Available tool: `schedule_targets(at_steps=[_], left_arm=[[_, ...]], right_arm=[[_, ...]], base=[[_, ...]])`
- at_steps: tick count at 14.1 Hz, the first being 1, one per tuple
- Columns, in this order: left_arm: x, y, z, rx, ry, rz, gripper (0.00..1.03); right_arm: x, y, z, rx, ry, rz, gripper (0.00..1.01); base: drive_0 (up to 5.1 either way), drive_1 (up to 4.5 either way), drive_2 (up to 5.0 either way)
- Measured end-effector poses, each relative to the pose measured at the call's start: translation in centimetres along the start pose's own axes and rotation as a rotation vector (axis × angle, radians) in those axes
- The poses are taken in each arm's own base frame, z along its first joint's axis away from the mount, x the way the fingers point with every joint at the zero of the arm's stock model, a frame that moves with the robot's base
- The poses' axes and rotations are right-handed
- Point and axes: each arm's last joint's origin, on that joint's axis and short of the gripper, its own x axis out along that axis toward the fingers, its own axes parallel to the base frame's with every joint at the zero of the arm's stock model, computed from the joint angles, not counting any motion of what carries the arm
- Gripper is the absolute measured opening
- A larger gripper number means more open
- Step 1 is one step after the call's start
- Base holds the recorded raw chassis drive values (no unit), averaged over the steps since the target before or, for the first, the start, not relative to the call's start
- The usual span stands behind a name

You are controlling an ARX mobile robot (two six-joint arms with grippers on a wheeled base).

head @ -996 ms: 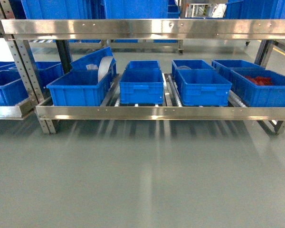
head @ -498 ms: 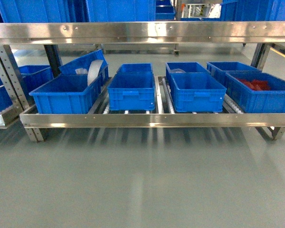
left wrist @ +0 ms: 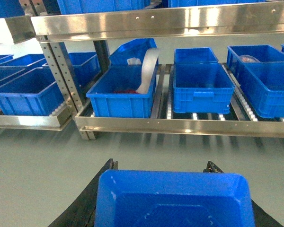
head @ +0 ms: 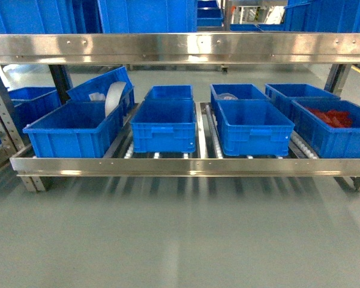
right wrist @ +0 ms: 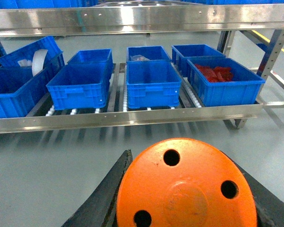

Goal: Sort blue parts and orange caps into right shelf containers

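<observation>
A: Start at the fingers. What has the right gripper [right wrist: 187, 208] got?

B: An orange cap [right wrist: 186, 187]. In the right wrist view its flat top fills the lower part of the picture, three small holes showing, with a dark finger [right wrist: 104, 194] tight against its left side and another dark edge at its right. The jaws are closed on it.

A: And the left gripper [left wrist: 173, 201]?

B: It grips a blue part [left wrist: 174, 198], a boxy blue block seen end-on low in the left wrist view. Dark fingers [left wrist: 92, 196] flank it on both sides and press against it.

A: Where are the containers?

B: Ahead, on the low tier of a steel shelf [head: 180, 167] standing on a grey floor [head: 180, 240]. In the head view, blue crates sit in rows on roller tracks: one at the left front [head: 72, 129], with a tilted crate [head: 102, 87] behind it holding a white curved strip [head: 114, 96], then a middle crate [head: 164, 125], another to its right [head: 255, 127], and the far right crate [head: 333, 126], which holds red pieces [head: 331, 117].

A: Are the grippers visible from the head?

B: No, only the shelf and floor. Both held pieces are well short of the crates
</observation>
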Motion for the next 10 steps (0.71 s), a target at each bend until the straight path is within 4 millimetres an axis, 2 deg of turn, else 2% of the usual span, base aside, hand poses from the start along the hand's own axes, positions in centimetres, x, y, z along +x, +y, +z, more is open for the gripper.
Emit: schedule_targets(at_steps=[9, 10], left_arm=[[-0.01, 0.01, 0.05, -0.001, -0.005, 0.001, 0.44], [-0.01, 0.0, 0.04, 0.0, -0.003, 0.0, 0.44]], right_arm=[[0.0, 0.0, 0.0, 0.0, 0.0, 0.0, 0.43], [0.0, 0.0, 0.02, 0.001, -0.002, 0.0, 0.43]], base=[[-0.1, 3.93, -4.1], [2.8, 1.95, -5.1]])
